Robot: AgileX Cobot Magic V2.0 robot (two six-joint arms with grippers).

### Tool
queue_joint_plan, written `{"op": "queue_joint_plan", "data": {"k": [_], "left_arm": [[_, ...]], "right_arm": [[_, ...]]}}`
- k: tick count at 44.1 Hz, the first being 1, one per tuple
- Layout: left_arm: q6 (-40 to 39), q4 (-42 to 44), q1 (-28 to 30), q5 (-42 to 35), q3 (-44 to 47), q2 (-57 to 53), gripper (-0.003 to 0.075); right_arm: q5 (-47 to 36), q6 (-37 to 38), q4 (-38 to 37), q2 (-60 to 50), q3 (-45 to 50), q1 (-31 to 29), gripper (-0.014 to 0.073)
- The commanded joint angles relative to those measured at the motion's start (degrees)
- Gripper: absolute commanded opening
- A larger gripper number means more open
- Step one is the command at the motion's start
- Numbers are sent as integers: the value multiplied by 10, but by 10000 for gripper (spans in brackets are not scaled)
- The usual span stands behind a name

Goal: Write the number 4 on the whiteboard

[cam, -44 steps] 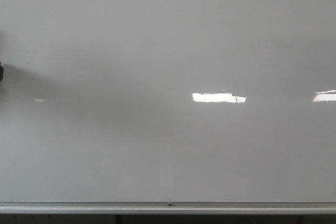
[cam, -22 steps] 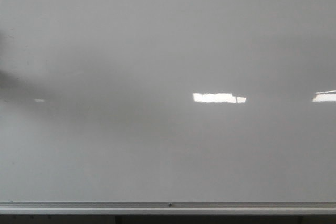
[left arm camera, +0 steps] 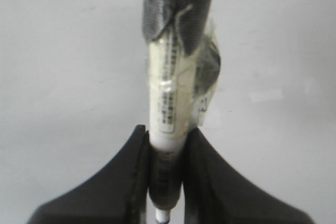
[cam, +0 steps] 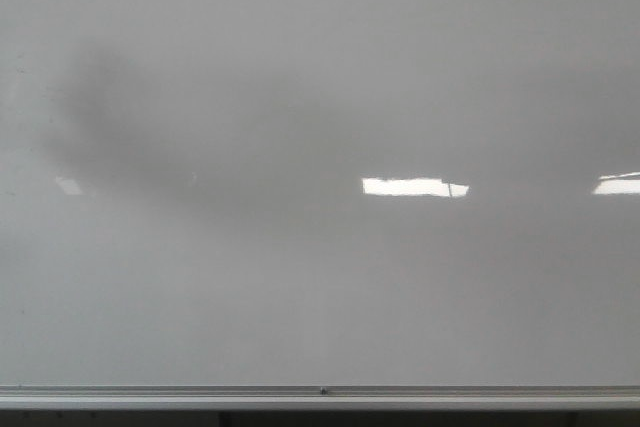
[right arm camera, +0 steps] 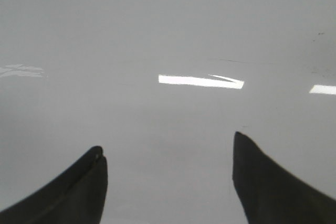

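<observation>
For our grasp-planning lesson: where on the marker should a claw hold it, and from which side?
Grip the marker on its straight white barrel, one finger on each side, squeezing across its width. The left claw holds it so, below the grey taped end; the round, slim body seats between flat pads.

dark object gone from whiteboard (cam: 320,277) left edge, soft shadow (cam: 110,137) now higher, spread rightward

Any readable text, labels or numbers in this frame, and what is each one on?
None can be read.
marker, clamped in the left gripper: lines of small print run along its white barrel, too blurred to read.
whiteboard: no writing shows in the front view; no 4 has been drawn.
right gripper: open, nothing in it, no markings.
</observation>
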Motion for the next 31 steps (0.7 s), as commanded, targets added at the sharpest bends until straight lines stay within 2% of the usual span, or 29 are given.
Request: {"op": "queue_joint_plan", "data": {"k": [1,5,13,20,24,31], "left_arm": [[48,-3,-51,86,-56,-43,-20],[152,-55,-104,152,-86,-53,-20],[403,-244,-185,285,-137,-55,-20],[556,-363,-235,365,-154,-55,-20],[612,-391,-262,411,-154,-55,-20],[624,-394,-294,458,-154,-55,-20]], "right_arm": [[-46,-1,-1,11,-20,-3,526],[-45,-1,-1,11,-20,-3,526],[-41,-1,-1,12,-20,-3,526],[-39,-1,-1,12,-20,-3,526],[-39,-2,-1,12,-20,-3,526],[-39,-2,-1,12,-20,-2,526]]}}
